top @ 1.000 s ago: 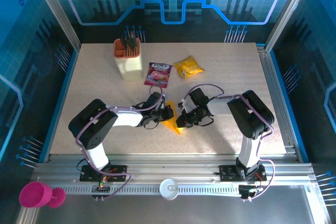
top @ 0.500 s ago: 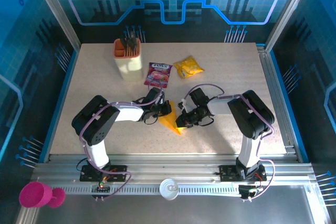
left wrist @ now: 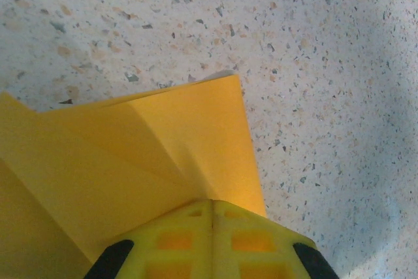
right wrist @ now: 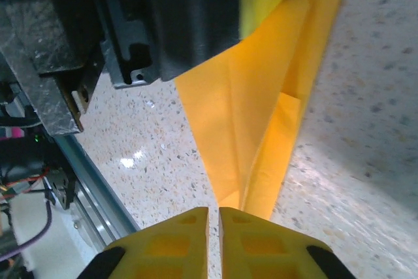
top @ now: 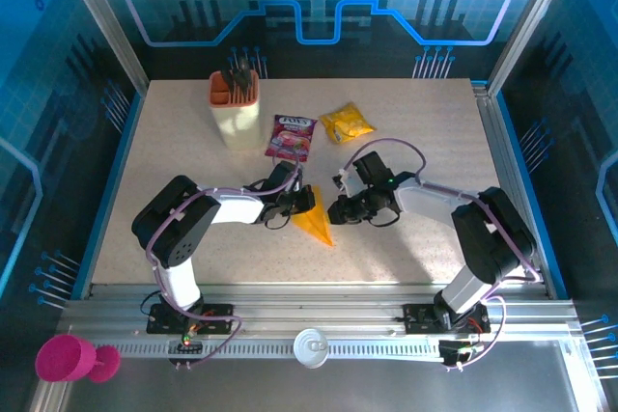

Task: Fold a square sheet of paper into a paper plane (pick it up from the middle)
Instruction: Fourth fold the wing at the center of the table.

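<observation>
Left gripper (top: 305, 201) pinches shut on the wide end of the folded sheet of paper (top: 316, 224) lying on the table (top: 415, 132), right gripper (top: 334, 211) nearly closed and empty beside its edge, and the paper, light, floppy and crease-prone, looks best held at its layered centre fold.

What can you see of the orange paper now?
The paper is thin, plain orange-yellow, creased into a narrow pointed wedge with overlapping flaps. It lies on the speckled table, point toward the near edge. The shut left end effector rests on its wide end; the right end effector sits close beside it.
</observation>
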Motion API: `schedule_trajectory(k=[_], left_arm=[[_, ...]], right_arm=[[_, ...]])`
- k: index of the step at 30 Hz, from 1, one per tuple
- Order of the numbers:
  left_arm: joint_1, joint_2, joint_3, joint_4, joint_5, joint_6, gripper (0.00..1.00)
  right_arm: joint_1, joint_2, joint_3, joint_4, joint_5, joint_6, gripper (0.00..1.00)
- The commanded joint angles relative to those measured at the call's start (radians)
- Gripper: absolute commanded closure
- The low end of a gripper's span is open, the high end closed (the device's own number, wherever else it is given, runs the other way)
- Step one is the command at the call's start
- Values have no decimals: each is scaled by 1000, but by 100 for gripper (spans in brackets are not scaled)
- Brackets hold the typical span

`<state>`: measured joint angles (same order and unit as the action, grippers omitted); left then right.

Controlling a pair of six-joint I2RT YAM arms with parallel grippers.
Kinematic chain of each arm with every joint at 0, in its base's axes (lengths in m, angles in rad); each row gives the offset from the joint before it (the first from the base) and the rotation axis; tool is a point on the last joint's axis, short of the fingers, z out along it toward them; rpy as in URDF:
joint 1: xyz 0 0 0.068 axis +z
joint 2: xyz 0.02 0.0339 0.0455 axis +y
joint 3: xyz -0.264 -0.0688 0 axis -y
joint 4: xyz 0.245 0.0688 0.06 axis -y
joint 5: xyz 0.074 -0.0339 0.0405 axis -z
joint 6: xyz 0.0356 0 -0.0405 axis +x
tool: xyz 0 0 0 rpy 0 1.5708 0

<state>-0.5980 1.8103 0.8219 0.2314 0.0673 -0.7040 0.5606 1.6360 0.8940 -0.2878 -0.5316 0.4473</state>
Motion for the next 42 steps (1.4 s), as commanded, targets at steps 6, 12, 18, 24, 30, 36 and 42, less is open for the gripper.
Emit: schedule_trajectory(k=[6,12,18,24,30,36,42], left_arm=[[9,10,-24,-49,-25,19,100],[10,12,-25,-54,-28,21,100],[13,16,-30,-52,-31,21,100],[14,15,-39,-46,-33,17,100],[15,12,-47,-39,-36,6,100],[15,10,-47,-46,-40,10,100],[17,7,-50,-49,-43,12,100]], right_arm=[[113,121,103,30,33,51,92],[118,191,100,63,66,58,95],[82,203,16,126,66,66,99],[60,191,-78,190,51,83,100],[19,188,-194,305,-11,137,100],[11,141,-258,332,-44,134,100],[43,46,-235,276,-54,95,94]])
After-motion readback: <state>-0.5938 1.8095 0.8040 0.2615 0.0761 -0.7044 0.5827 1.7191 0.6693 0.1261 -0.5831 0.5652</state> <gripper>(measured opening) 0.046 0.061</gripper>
